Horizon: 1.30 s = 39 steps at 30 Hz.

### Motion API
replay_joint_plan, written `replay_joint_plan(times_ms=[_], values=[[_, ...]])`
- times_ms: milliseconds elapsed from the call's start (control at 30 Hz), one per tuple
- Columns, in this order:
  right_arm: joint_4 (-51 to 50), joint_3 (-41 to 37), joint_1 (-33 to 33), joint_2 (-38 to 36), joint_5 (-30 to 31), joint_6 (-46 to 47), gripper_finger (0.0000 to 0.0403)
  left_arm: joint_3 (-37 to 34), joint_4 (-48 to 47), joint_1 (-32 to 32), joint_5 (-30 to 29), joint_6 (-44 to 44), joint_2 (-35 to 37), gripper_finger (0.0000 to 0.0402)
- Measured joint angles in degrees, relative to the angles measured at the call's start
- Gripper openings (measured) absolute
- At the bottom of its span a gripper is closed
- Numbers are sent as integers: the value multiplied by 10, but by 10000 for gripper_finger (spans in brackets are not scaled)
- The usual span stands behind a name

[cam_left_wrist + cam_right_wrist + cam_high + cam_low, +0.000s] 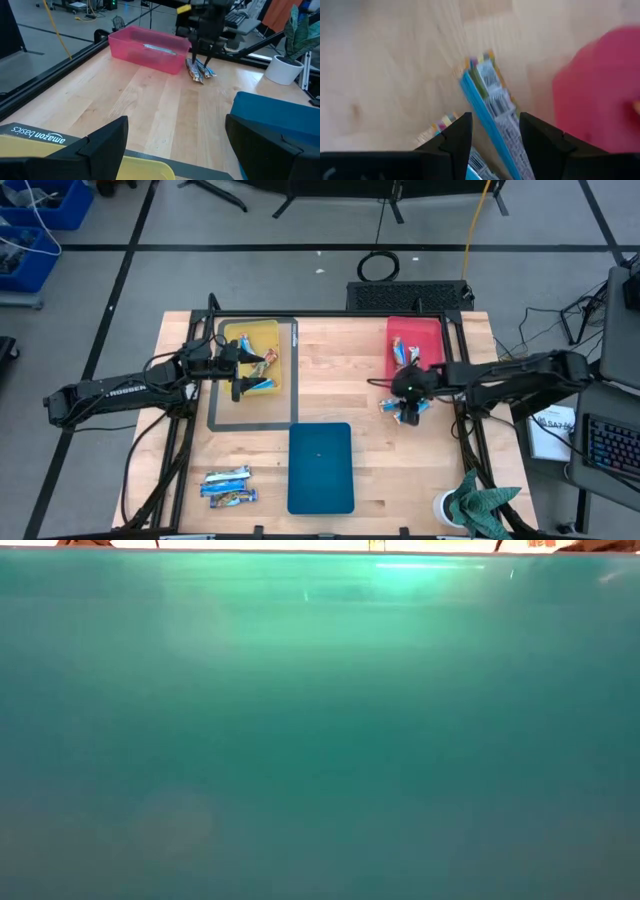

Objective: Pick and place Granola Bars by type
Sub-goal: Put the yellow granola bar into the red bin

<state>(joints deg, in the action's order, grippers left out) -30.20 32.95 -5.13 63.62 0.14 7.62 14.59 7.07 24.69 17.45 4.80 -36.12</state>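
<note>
From above, the right claw [408, 412] hangs over a small heap of bars [393, 407] on the wood, just beside the red tray [432, 332]. Some bars already lie in that tray. The left claw [237, 366] is over the yellow tray [262, 330], which has a few bars in it too. Three more bars [228, 486] lie on the table near its front left corner, next to the blue tray [320, 470].

The low view shows only a blue-green wall right up against the camera, likely the blue tray, and no bars.

In the left wrist view, the left fingers [102, 145] are spread wide with nothing between them. Far off, the right claw [202, 57] points straight down at the heap by the red tray.

In the right wrist view, the right fingers [455, 135] stand apart, one on each side of a blue bar [490, 102]. They are not squeezing it. It is blurry, so I cannot tell if they touch it.

The bars look small and light. The wrappers are shiny, so they may slip and crinkle. A bar is best pinched across its narrow middle, gently, so it does not get crushed.
</note>
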Motion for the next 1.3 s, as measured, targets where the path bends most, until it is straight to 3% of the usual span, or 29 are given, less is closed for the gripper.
replay_joint_plan(times_ms=[267,400,533,933,1100,1300], values=[[4,3,0,86,8,-5,153,0,0,0,0,1,0,337],[4,3,0,91,2,0,111,0,0,0,0,1,0,337],[12,0,4,70,-33,-19,19,0,0,0,0,1,0,337],[133,-1,41,-76,-61,-26,0,0,-10,0,0,1,0,337],[120,0,23,-146,29,-47,0,0,-11,0,0,1,0,337],[-25,0,-43,-177,170,-13,0,0,-11,0,0,1,0,337]])
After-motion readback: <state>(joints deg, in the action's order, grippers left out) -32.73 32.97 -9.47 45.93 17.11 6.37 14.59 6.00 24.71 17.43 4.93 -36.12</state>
